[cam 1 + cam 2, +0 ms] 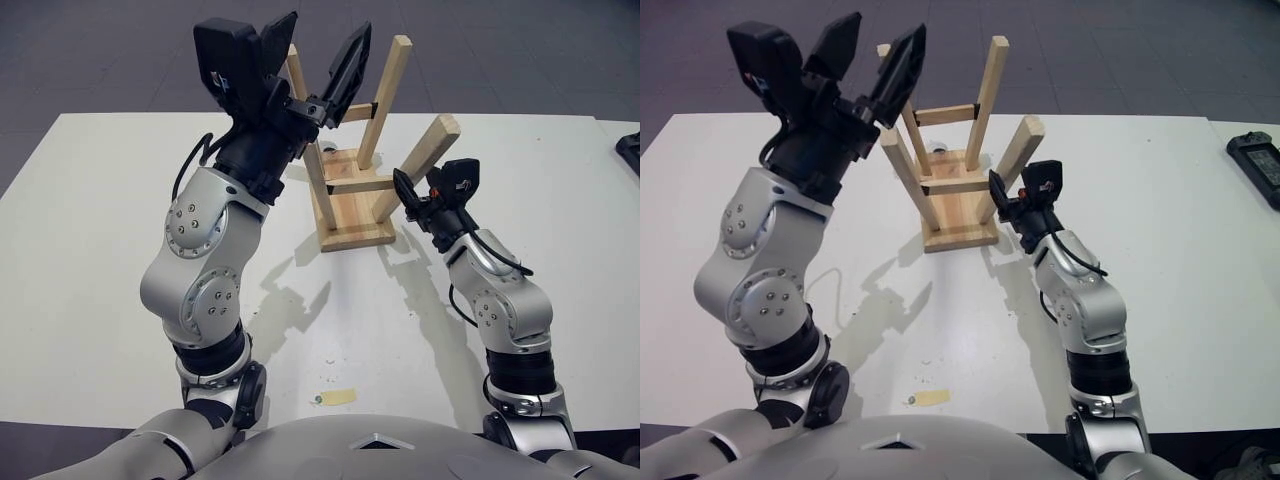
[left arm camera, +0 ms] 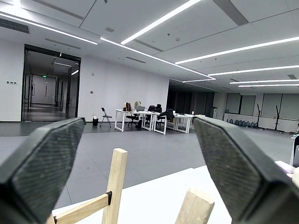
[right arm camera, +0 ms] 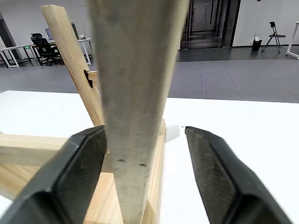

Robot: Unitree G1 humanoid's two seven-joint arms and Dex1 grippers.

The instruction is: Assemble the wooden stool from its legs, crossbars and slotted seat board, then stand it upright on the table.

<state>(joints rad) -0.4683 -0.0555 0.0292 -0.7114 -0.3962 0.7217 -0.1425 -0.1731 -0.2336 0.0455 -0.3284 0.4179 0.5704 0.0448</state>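
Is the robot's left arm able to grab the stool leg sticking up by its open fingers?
Not from where it is now. The fingers of the left gripper are open, but the top of the stool leg is below the gap between them, with nothing in the way. The arm would need to come down and tilt its gripper down first.

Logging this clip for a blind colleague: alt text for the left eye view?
The stool sits upside down on the table. The open right gripper brackets one leg; the open left gripper hangs above the stool.
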